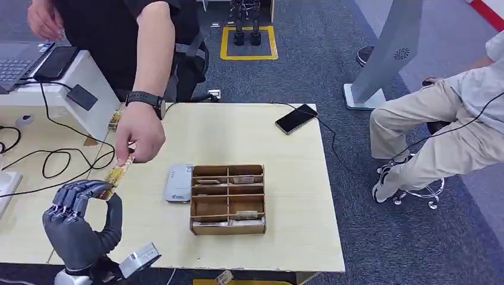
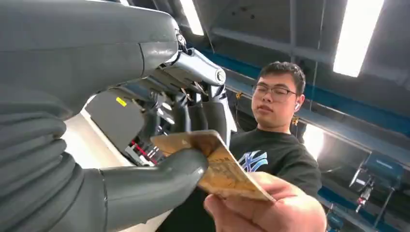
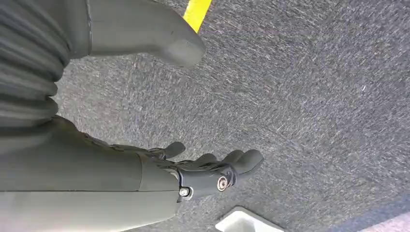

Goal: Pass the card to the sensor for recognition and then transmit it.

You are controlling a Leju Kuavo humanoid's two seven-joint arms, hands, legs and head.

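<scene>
Card (image 1: pixel 117 174) sat at the handover point: one end under the left hand's (image 1: pixel 80 222) thumb and fingertips, the other end pinched in the person's hand (image 1: pixel 138 138), above the table's (image 1: pixel 285 237) front-left area. Left wrist view showed the thick thumb (image 2: pixel 159 181) pressed onto the card face against the darker fingers, so the left hand was pinching the card, though the person hadn't let go.

Step in hand, as judged: secure the grip before the release. Best done by closing firmly on the card's flat faces and taking a deeper bite, since a hold on one end alone could let it pivot. Then carry it flat to the grey sensor (image 1: pixel 179 182), which lay on the table just beside the wooden divided tray (image 1: pixel 227 199).

Card looked thin, rigid, gold-tan with fine printed patterning; probably slippery.

Right hand (image 3: pixel 212 166) hung over grey carpet, fingers loosely extended, holding nothing.
</scene>
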